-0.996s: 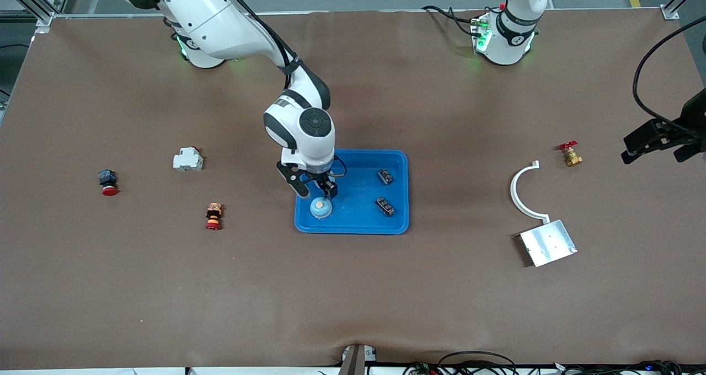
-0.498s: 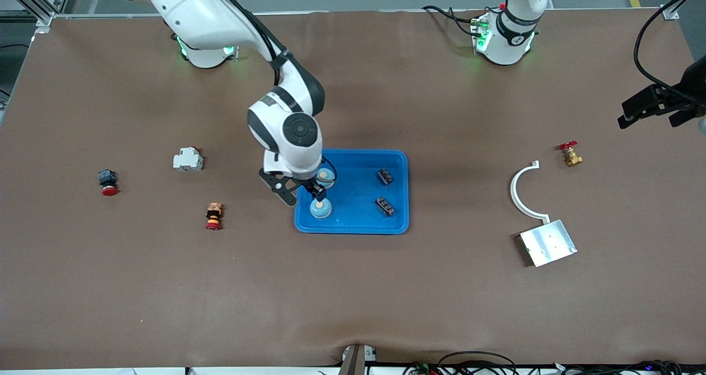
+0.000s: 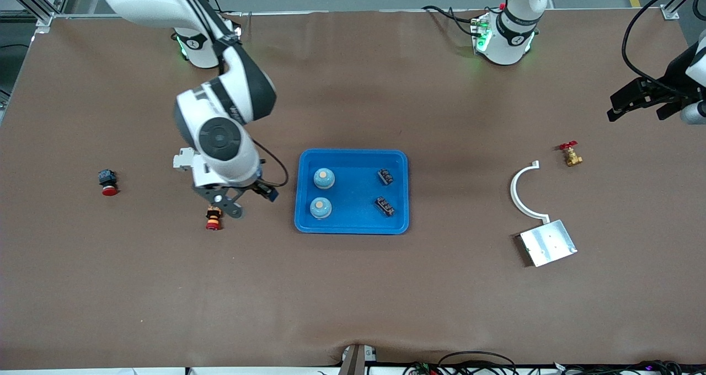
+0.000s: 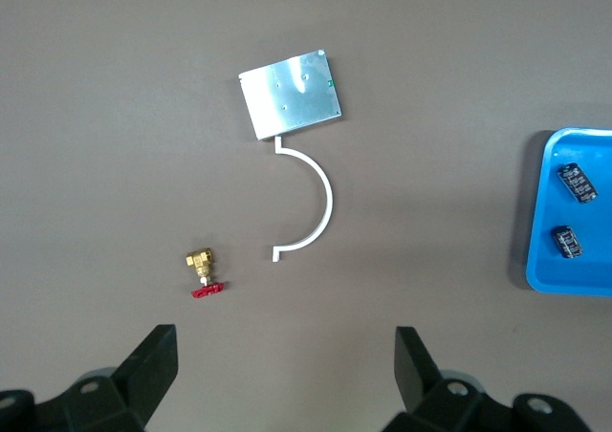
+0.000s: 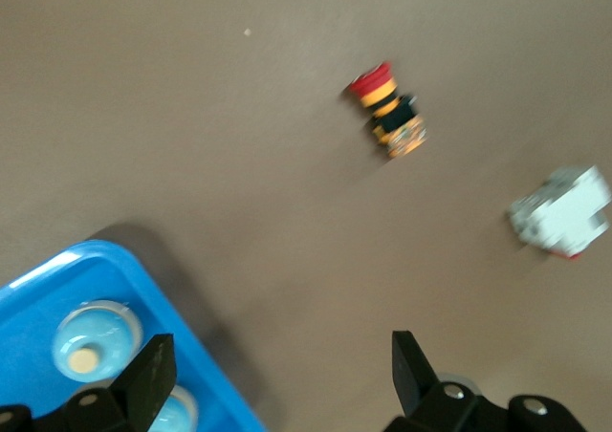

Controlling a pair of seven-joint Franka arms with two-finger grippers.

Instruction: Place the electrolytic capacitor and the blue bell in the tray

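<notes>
The bright-blue tray (image 3: 353,153) sits mid-table. In it lie two blue bells (image 3: 324,178) (image 3: 320,207) on the side toward the right arm's end, and two dark electrolytic capacitors (image 3: 385,176) (image 3: 384,205) on the side toward the left arm's end. My right gripper (image 3: 251,201) hangs open and empty over bare table just outside the tray. Its wrist view shows the tray's corner (image 5: 57,284) and a bell (image 5: 91,341) beside the gripper (image 5: 282,365). My left gripper (image 3: 637,110) waits open and empty in the air at the left arm's end of the table, the capacitors (image 4: 578,181) visible from it.
A red-and-orange push button (image 3: 213,216) lies just under the right wrist, a white breaker (image 3: 185,159) partly hidden by it, and a black-and-red button (image 3: 107,182) farther along. Toward the left arm's end lie a white arc bracket (image 3: 521,196), a metal plate (image 3: 547,242) and a brass valve (image 3: 571,154).
My right gripper has left the tray and swung toward the right arm's end of the table, leaving a bell standing in the tray. The left gripper drifted slightly.
</notes>
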